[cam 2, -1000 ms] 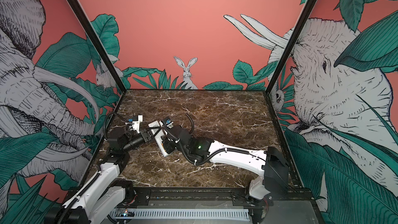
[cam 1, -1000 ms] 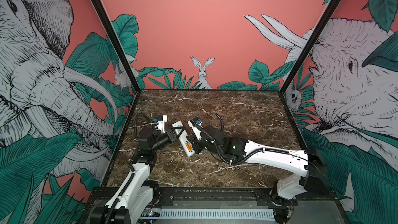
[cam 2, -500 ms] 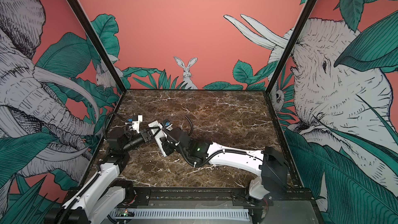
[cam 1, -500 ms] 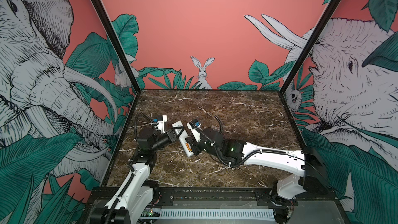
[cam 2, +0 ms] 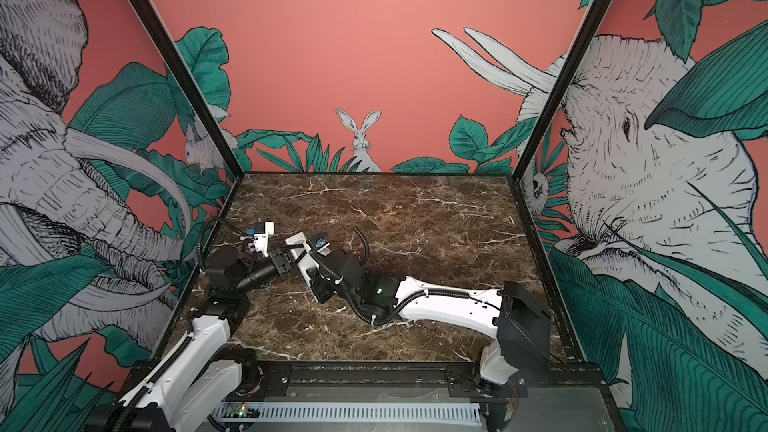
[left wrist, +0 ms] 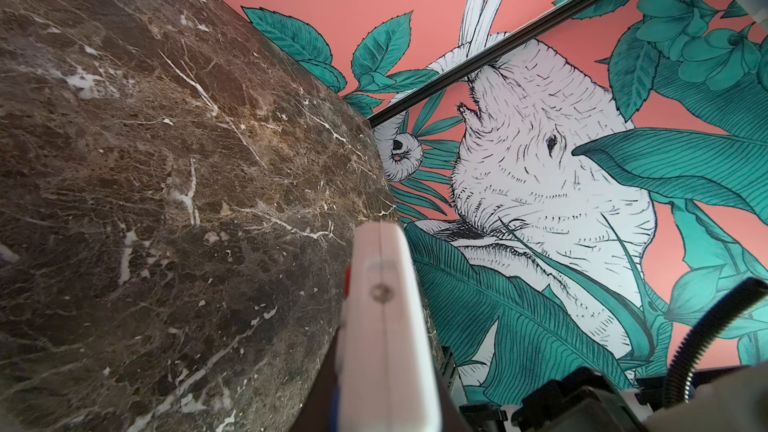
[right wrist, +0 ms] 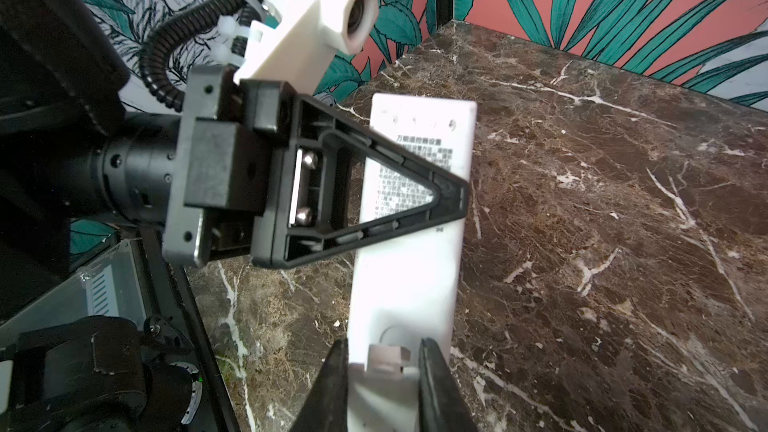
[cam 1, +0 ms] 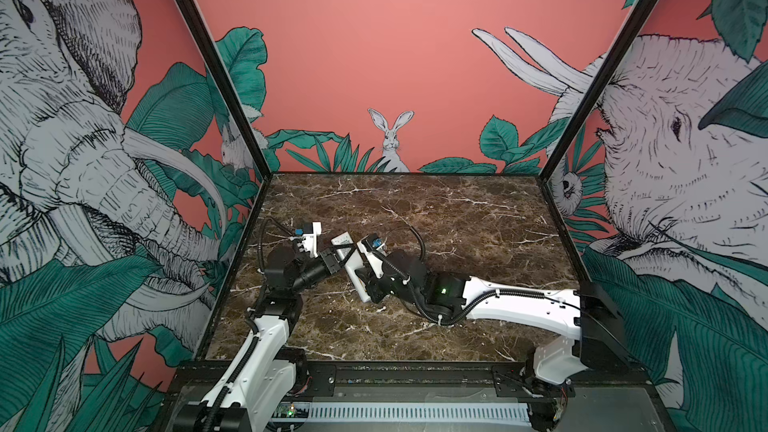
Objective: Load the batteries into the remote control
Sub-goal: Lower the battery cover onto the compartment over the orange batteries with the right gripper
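The white remote control [cam 1: 348,243] is lifted off the marble, back side facing the right wrist camera, with printed text on it [right wrist: 415,276]. My left gripper [cam 1: 347,252] is shut across it nearer its far end; one black triangular finger [right wrist: 449,197] lies over the label. The left wrist view shows the remote edge-on [left wrist: 386,326] between the jaws. My right gripper [right wrist: 382,367] is at the remote's near end, shut on a white cover piece [right wrist: 384,392] with a latch tab that butts against the remote's body. The batteries are hidden.
Brown marble floor [cam 1: 436,218] stretches behind and to the right of the arms. Patterned walls close in on the left, right and back. A black frame rail [cam 1: 374,371] runs along the front edge. The right arm [cam 1: 519,305] lies low across the front half.
My right gripper has slid a little leftward along the remote's near end. A patch of orange that showed on the remote a second ago is now covered. The left arm has stayed still.
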You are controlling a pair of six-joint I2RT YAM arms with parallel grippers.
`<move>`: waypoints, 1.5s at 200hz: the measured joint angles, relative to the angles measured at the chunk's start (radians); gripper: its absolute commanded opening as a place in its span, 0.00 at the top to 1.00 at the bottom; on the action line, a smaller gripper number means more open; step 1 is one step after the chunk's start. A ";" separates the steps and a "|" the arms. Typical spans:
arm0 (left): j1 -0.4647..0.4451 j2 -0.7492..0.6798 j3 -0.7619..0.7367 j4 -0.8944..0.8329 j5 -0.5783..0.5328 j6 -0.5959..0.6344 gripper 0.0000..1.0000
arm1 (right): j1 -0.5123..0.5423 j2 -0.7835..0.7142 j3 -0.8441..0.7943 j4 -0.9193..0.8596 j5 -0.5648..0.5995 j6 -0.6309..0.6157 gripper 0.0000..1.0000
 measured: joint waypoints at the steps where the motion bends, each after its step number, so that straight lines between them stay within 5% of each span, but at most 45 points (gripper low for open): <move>1: 0.000 0.000 0.000 0.000 0.000 0.000 1.00 | 0.000 0.000 0.000 0.000 0.000 0.000 0.93; 300: -0.002 -0.019 0.000 0.000 -0.018 -0.006 1.00 | 0.012 0.004 -0.022 0.002 0.031 0.008 0.93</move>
